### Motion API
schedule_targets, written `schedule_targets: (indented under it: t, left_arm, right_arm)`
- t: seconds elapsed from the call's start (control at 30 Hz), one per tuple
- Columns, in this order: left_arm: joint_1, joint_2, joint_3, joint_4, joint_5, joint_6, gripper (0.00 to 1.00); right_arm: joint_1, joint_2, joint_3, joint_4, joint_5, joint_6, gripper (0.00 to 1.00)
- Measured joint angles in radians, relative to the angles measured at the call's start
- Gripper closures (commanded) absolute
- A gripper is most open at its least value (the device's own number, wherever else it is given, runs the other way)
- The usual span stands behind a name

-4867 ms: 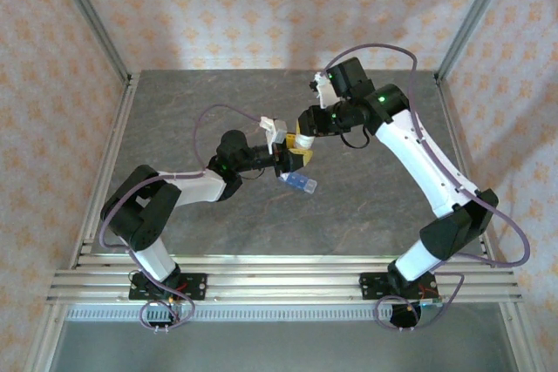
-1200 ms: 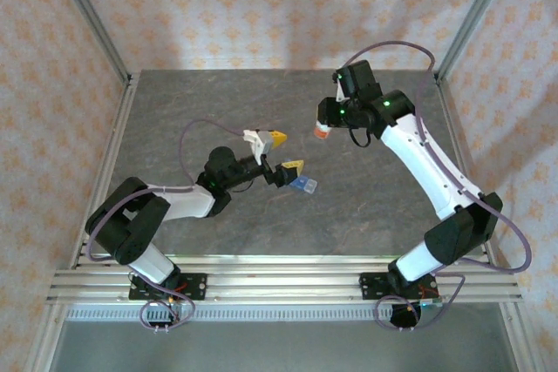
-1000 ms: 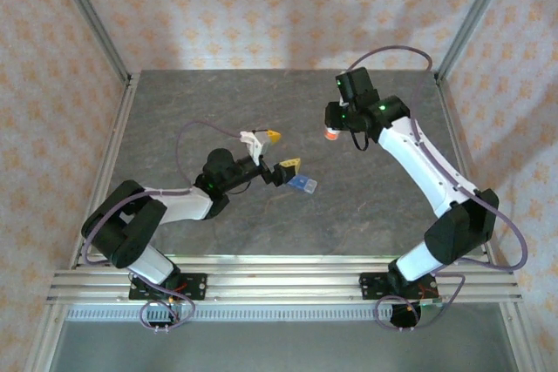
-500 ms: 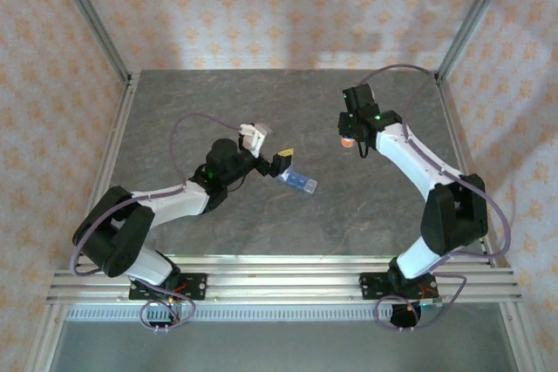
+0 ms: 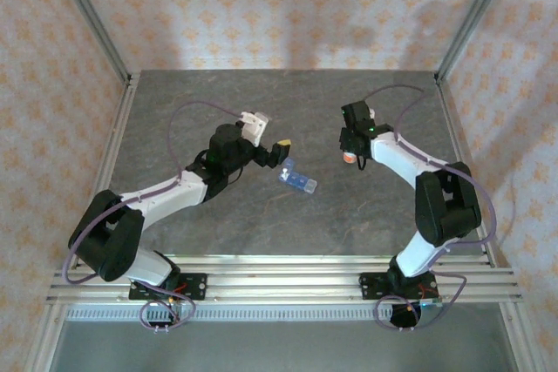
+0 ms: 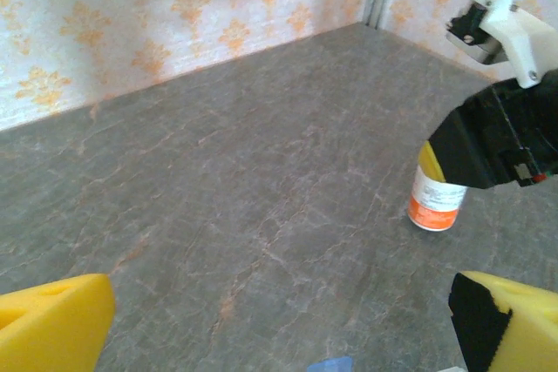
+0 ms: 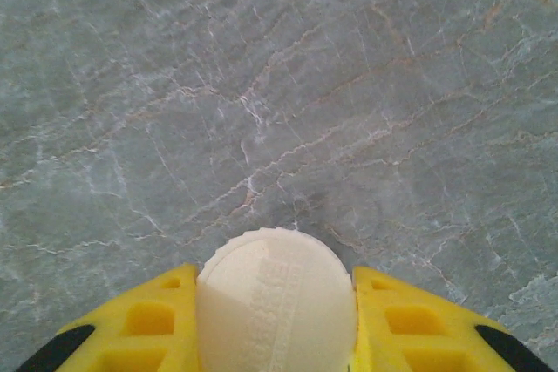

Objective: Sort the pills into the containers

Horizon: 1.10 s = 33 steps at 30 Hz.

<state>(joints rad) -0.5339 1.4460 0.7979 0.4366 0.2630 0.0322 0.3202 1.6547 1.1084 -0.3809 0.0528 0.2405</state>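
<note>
The containers are a small translucent blue pill box (image 5: 298,180) lying on the grey table, right of centre; its corner (image 6: 331,363) peeks in at the bottom of the left wrist view. My left gripper (image 5: 279,149) hovers just up-left of it, open, its yellow fingers (image 6: 54,320) wide apart and nothing between them. My right gripper (image 5: 349,151) is shut on a white pill bottle with an orange band (image 6: 435,201), gripping its ribbed white cap (image 7: 277,298) from above. The bottle stands upright at the table surface. White pills are in view in the pill box.
Aluminium frame rails (image 5: 105,180) border the table on the left and near sides, and patterned walls close off the back. Bare stone-patterned tabletop (image 5: 261,224) stretches in front of the pill box.
The right arm has carried the bottle right and down to the table surface. The left gripper has drawn away from the pill box, opening wider.
</note>
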Motion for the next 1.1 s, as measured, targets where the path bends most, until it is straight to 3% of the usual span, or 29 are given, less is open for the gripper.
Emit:
schedule_targets:
  t: [0.1, 0.33, 0.5, 0.7, 0.97, 1.1]
  left_arm:
    - [0.0, 0.0, 0.0, -0.018, -0.034, -0.007, 0.0]
    - [0.0, 0.0, -0.004, -0.014, -0.061, -0.031, 0.0]
    - [0.0, 0.0, -0.004, -0.014, -0.063, -0.022, 0.0]
    - [0.0, 0.0, -0.004, -0.015, -0.093, -0.019, 0.0]
    - [0.003, 0.008, 0.07, -0.132, -0.105, -0.012, 0.0]
    - [0.015, 0.028, 0.13, -0.174, -0.109, -0.005, 0.1]
  right_arm:
    - [-0.003, 0.003, -0.017, 0.019, 0.0, 0.011, 0.84]
    - [-0.004, 0.003, -0.032, 0.059, 0.0, 0.033, 0.58]
    - [-0.007, 0.003, -0.043, 0.068, 0.0, 0.041, 0.45]
    - [-0.01, 0.003, -0.045, 0.061, -0.004, 0.038, 0.38]
    - [-0.019, -0.106, -0.016, -0.007, -0.068, 0.029, 0.36]
    - [-0.02, -0.165, 0.034, -0.031, -0.19, 0.015, 0.37]
